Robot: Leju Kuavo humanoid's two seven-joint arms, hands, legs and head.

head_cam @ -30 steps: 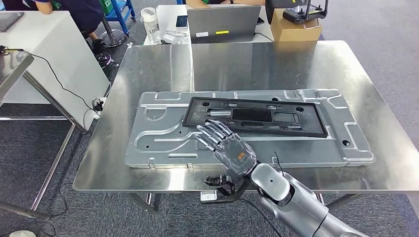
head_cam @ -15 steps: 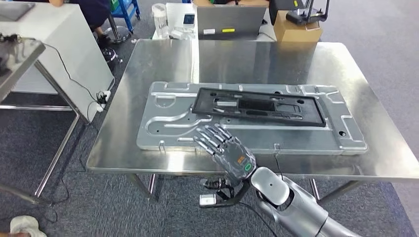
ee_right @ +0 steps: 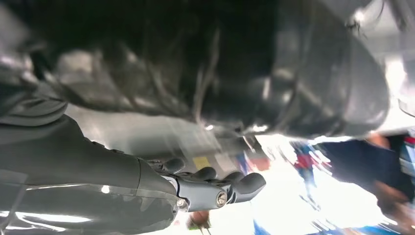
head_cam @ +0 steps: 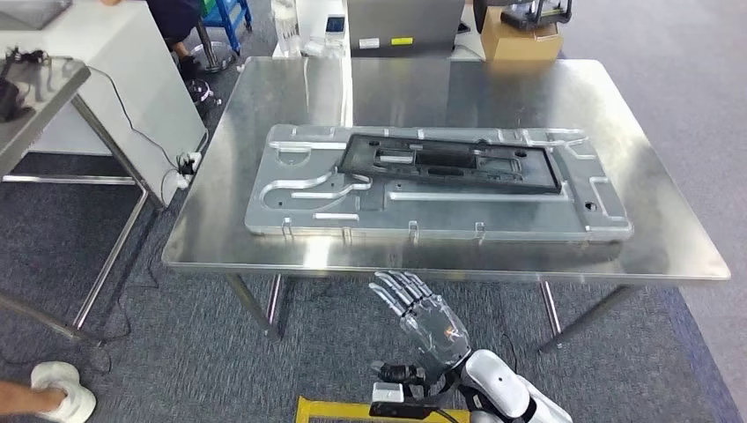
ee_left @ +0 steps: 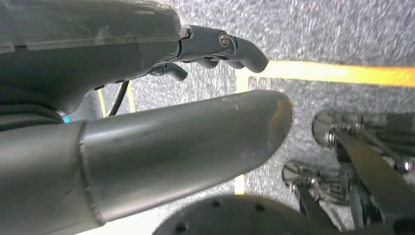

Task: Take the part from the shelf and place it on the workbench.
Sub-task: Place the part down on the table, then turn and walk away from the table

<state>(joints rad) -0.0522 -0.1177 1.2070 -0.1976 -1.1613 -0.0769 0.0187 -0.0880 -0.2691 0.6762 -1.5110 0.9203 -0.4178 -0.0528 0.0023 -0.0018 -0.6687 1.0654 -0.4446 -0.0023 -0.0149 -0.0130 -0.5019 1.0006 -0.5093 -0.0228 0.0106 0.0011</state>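
Steel bench [head_cam: 264,251] stood on grey carpet [head_cam: 106,264], black part [head_cam: 449,164] lay on its metal plate [head_cam: 299,211], my right hand [head_cam: 423,322] hung below, fingers spread, empty, my left hand [ee_left: 147,98] empty too.

Grey carpet floor [head_cam: 106,352], white side table [head_cam: 97,53], yellow floor line [ee_left: 333,73].

part [head_cam: 449,164] on plate [head_cam: 291,198], plate on workbench [head_cam: 669,238], right hand [head_cam: 427,319] before the workbench edge

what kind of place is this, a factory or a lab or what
Probably a robotics lab or workshop: a steel workbench carrying a stamped metal panel with a black part on it, a laptop behind, grey carpet underfoot.
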